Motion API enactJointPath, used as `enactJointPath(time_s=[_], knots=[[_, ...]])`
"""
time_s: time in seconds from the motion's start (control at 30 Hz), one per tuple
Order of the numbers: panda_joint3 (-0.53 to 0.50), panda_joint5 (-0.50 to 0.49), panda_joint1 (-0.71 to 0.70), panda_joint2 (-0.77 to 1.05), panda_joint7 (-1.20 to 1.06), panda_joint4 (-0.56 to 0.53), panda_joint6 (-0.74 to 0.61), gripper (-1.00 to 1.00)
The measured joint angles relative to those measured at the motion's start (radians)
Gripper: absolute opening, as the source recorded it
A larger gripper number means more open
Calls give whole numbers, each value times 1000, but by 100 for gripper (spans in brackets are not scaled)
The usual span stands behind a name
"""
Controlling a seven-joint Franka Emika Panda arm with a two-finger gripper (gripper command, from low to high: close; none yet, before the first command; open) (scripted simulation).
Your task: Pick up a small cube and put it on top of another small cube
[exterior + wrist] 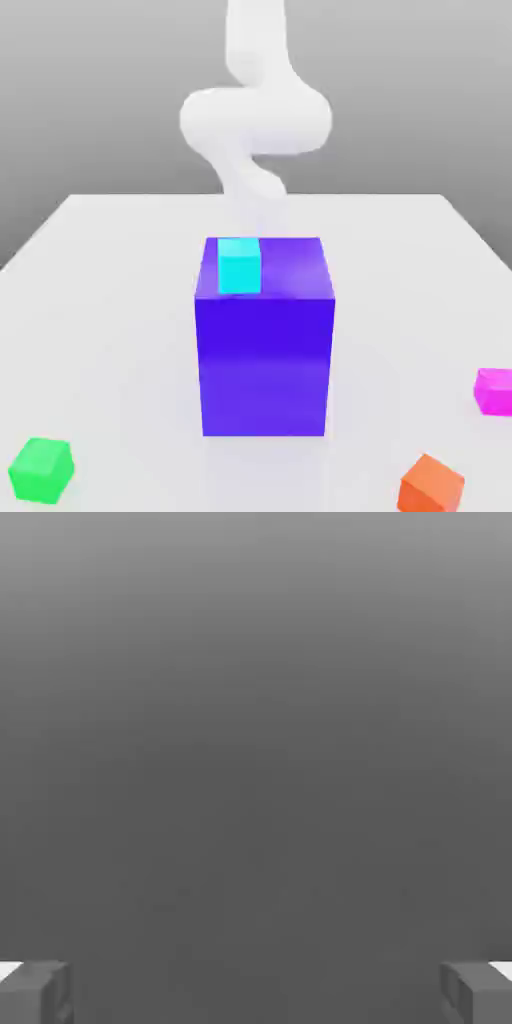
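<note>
Magenta, the small cube (494, 391) lies on the bench (130, 330) at the exterior view's lower right; the fingers (256, 994) are spread, apparently empty. Picking is probably still ahead: travel over to it, then descend.

The arm (256, 120) is white, smooth and rounded.

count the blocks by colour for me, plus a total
cyan cube: 1
blue-violet block: 1
green cube: 1
orange cube: 1
magenta-pink cube: 1
total: 5
</note>
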Motion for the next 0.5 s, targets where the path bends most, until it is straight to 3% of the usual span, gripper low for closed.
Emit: enactJointPath(time_s=[0.5], knots=[[124, 65, 320, 549, -399, -102, 229, 0]])
